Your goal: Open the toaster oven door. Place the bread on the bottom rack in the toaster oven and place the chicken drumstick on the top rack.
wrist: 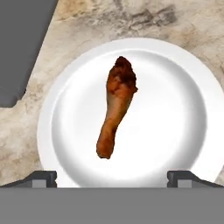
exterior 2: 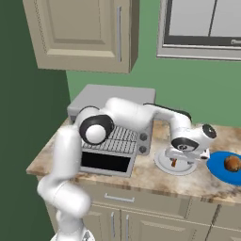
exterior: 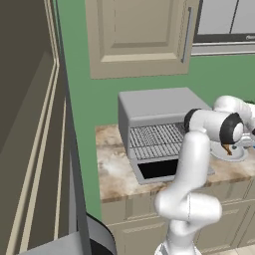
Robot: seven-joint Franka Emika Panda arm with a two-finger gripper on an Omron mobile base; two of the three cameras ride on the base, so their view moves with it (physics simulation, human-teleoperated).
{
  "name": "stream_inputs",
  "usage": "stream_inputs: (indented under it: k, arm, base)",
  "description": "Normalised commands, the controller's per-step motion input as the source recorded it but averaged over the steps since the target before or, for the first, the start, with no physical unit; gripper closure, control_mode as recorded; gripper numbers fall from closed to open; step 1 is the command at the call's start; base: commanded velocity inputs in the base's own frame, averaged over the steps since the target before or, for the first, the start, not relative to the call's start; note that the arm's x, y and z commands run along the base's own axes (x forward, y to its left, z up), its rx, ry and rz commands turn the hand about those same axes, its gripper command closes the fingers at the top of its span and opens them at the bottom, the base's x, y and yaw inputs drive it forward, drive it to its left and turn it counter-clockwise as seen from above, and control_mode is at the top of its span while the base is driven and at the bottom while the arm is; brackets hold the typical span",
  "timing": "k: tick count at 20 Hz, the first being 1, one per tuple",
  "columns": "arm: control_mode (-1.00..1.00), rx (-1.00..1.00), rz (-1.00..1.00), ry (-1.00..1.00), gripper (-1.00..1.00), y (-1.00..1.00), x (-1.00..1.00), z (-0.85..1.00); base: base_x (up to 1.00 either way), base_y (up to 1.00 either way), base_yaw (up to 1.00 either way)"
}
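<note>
Grey toaster oven door (exterior: pixel 162 170) lies open. Bread (exterior 2: pixel 231 163) waits on its blue plate (exterior 2: pixel 217 169); the chicken drumstick (wrist: pixel 116 106) lies on the white plate (wrist: pixel 175 87), under the wide-open, empty end effector (wrist: pixel 112 177). Neither food is racked yet.

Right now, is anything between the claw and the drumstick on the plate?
Nothing visible. The open claw hangs over the white plate, and the drumstick lies bare on it with clear space between the two fingertips.
</note>
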Motion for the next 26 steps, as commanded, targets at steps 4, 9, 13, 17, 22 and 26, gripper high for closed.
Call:
stream_inputs:
  k: [4,9,13,17,22,26]
  arm:
    - [-1.00,0.32,0.06,0.00,-1.00,-0.38,-0.16,-0.03]
    - [-1.00,0.14,0.03,-0.02,-1.00,0.21,0.03,-0.46]
    - [-1.00,0.04,0.00,-0.17,-1.00,0.34,0.10,0.00]
    - [-1.00,0.00,0.00,-0.27,-1.00,0.45,0.00,0.29]
    - [-1.00,-0.12,0.00,-0.12,-1.00,0.69,0.04,-0.21]
    - [-1.00,-0.16,-0.01,-0.07,-1.00,0.65,0.04,-0.20]
  base:
    - [0.00,0.00,0.00]
    - [0.00,0.00,0.00]
    - [0.00,0.00,0.00]
    - [0.00,0.00,0.00]
    - [0.00,0.00,0.00]
    - [0.00,0.00,0.00]
